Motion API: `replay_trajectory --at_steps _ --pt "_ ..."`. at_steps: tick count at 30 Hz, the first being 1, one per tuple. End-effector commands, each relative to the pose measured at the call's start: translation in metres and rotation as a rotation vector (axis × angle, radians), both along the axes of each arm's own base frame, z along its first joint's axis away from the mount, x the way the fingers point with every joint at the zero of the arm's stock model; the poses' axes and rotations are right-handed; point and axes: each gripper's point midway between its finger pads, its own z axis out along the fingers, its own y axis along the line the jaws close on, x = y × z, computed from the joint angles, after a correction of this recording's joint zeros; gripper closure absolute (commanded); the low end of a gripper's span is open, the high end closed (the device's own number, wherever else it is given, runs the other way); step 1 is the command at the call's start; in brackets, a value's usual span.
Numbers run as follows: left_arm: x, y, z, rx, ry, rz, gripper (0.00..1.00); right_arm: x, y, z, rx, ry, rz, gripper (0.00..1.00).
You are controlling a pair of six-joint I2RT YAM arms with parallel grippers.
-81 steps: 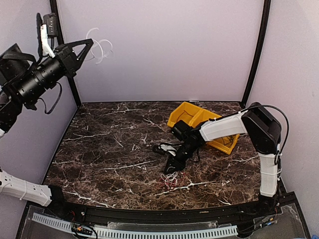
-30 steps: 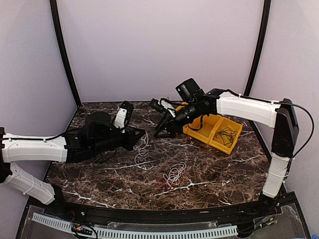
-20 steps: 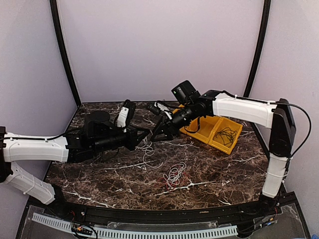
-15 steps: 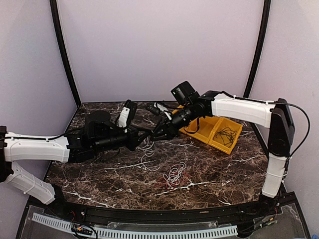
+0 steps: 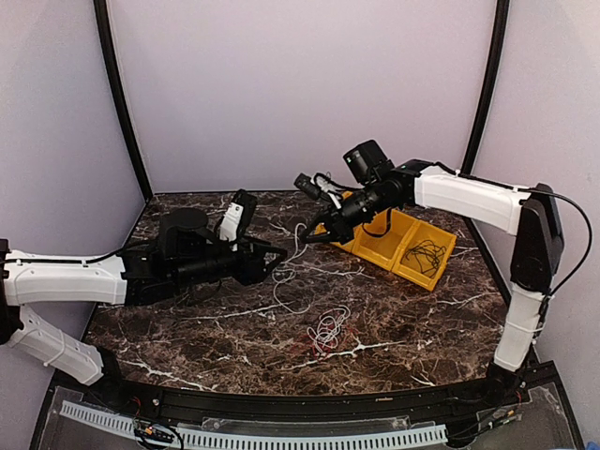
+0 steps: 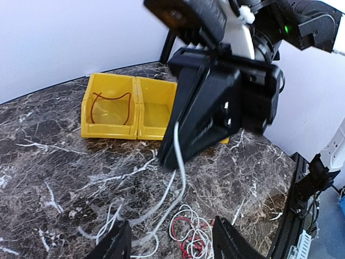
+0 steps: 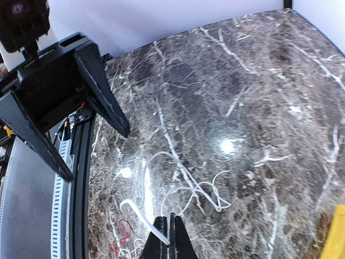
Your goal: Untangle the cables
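My right gripper [image 5: 307, 234] hangs over the middle of the table, shut on a white cable [image 5: 286, 281] that trails down to the marble in loose loops. The right wrist view shows its fingertips [image 7: 171, 237] pinched on the white cable [image 7: 141, 217]. My left gripper [image 5: 278, 260] stands open just left of it, nothing between its fingers [image 6: 116, 244], facing the right gripper [image 6: 207, 116] and the hanging white cable [image 6: 181, 175]. A small tangle of red and white cables [image 5: 323, 330] lies nearer the front. A thin dark cable [image 5: 427, 253] lies in a yellow bin.
Three joined yellow bins [image 5: 382, 246] sit at the back right of the dark marble table [image 5: 187, 319], just behind the right gripper. The black frame posts and purple walls close in the back and sides.
My right gripper has shut on the white cable and pulled it up and to the right. My left gripper has opened and let that cable go after coming down.
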Motion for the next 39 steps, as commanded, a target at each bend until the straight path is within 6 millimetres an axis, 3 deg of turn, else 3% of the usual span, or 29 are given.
replay_trajectory --at_steps 1,6,10,17,27,39 --pt "0.007 0.029 0.008 0.078 -0.067 0.106 0.42 0.037 -0.041 0.054 0.07 -0.14 -0.112 1.0" --pt "0.01 0.05 0.009 0.107 -0.104 0.186 0.4 0.084 -0.094 0.081 0.09 -0.204 -0.27 1.0" --pt "0.008 0.053 0.014 0.065 -0.128 0.19 0.4 0.114 -0.136 0.095 0.097 -0.245 -0.385 1.0" --pt "0.009 0.045 0.003 0.084 -0.093 0.171 0.4 0.145 -0.19 0.092 0.104 -0.278 -0.528 1.0" --pt "0.008 0.045 -0.008 0.086 -0.061 0.167 0.4 0.153 -0.23 0.043 0.053 -0.207 -0.633 1.0" --pt "0.008 0.04 -0.014 0.086 -0.039 0.16 0.4 0.164 -0.235 -0.039 -0.045 -0.012 -0.664 1.0"
